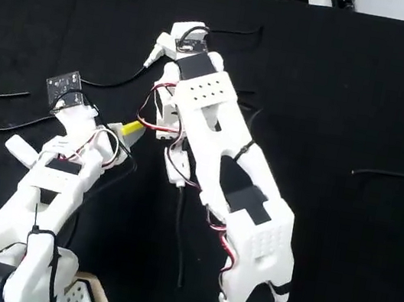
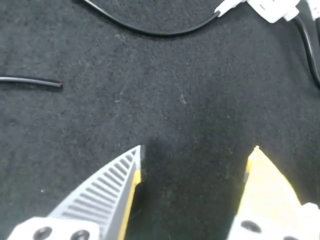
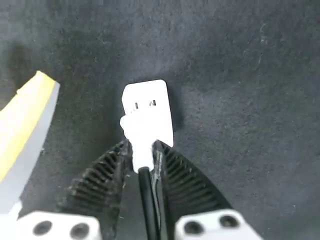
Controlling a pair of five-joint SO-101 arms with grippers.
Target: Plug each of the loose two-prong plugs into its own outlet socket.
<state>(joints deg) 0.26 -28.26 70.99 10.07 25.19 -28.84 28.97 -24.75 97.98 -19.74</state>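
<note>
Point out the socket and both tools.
socket (image 3: 146,106), right wrist view, on its slotted face.
left tool (image 2: 198,149), left wrist view, between its open fingertips.
right tool (image 3: 142,146), right wrist view, between its fingertips.

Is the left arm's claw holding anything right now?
No, the left gripper is open, with bare black tablecloth in the gap.

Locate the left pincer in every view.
High view: left pincer, yellow-tipped, left of centre.
Left wrist view: pincer open above bare cloth.
Right wrist view: its yellow finger beside the socket that the right pincer grips.
Shared landmark: the black cloth.
</note>
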